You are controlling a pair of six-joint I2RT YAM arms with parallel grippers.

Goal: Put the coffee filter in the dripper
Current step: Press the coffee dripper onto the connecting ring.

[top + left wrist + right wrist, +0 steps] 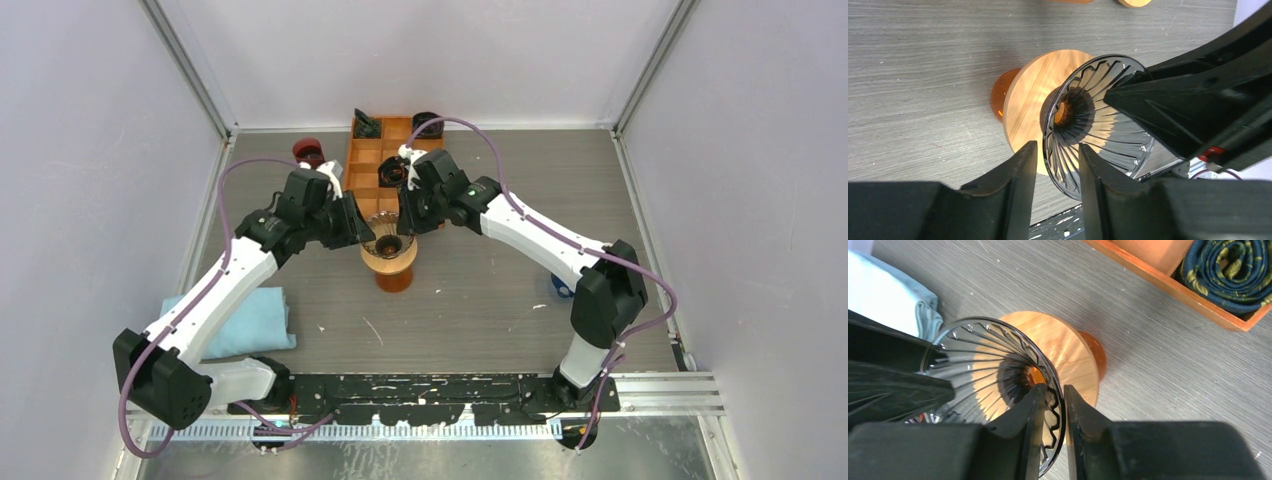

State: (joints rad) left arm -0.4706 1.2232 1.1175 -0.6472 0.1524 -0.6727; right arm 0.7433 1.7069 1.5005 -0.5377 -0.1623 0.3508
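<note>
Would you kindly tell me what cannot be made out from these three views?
- Dripper rim, top view: partly hidden by the left gripper and right gripper.
- Right gripper, right wrist view: too close to tell whether its fingers touch the rim.
- Blue object, top view: mostly hidden under the right arm.
</note>
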